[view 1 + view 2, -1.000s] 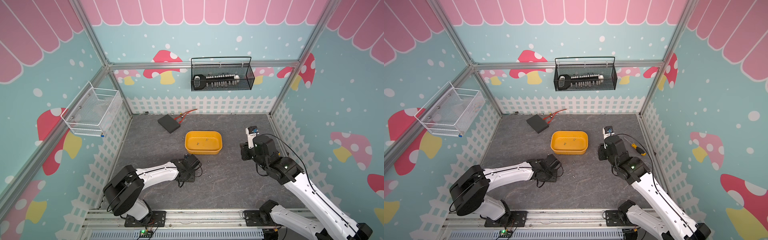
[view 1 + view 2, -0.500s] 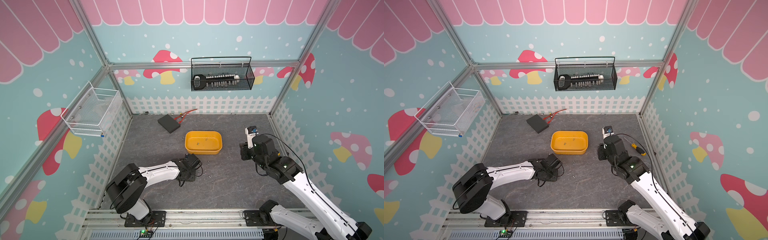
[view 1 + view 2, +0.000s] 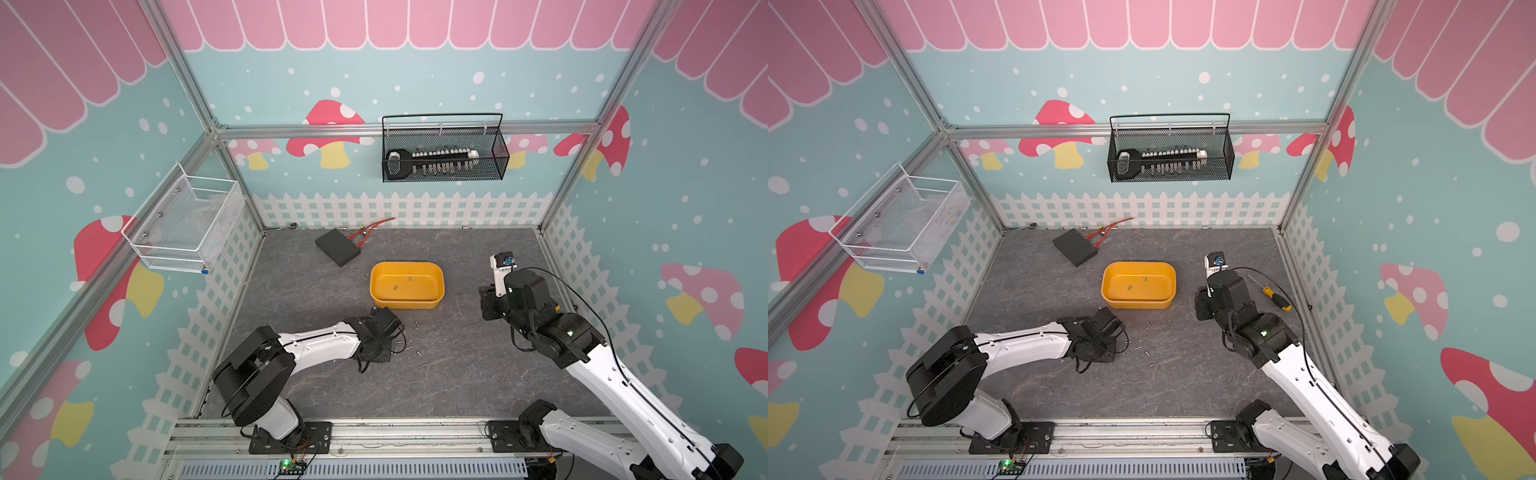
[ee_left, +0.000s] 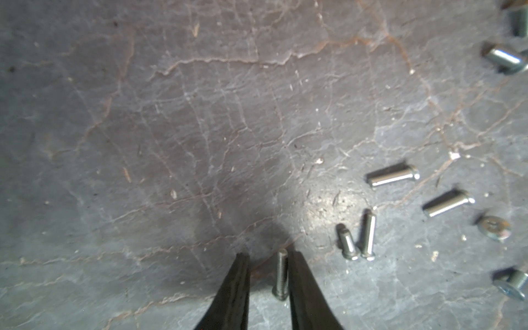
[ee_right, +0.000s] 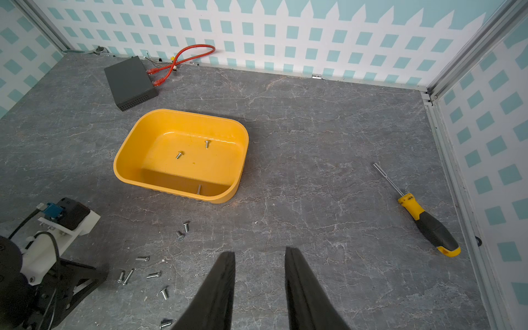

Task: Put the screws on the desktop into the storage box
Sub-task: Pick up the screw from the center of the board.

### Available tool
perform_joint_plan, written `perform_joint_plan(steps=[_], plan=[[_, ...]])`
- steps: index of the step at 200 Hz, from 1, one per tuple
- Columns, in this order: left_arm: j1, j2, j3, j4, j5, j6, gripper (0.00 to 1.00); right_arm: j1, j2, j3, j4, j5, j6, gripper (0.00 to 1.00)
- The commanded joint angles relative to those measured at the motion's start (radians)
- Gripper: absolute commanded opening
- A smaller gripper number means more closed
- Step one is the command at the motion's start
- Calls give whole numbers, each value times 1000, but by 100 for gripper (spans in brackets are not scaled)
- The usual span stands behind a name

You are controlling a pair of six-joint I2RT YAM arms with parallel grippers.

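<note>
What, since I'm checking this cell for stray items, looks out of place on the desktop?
A yellow-and-black screwdriver lies alone near the edge of the desktop, away from the work area. Loose screws lie scattered outside the storage box, which holds three.

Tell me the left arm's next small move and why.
Probably close the black fingers of the left gripper on the small silver metal screw: it lies on the dark grey veined desktop between them, with a gap on one side, not yet pinched.
</note>
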Motion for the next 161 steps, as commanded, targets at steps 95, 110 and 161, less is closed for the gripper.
perform_joint_plan(steps=[95, 110, 161], plan=[[-21, 10, 15, -18, 20, 16, 12, -2, -2, -12, 25, 10, 12, 36], [-21, 7, 19, -22, 16, 16, 10, -2, -1, -15, 26, 9, 12, 36], [-21, -26, 59, -71, -19, 24, 4, -1, 1, -15, 31, 6, 10, 36]])
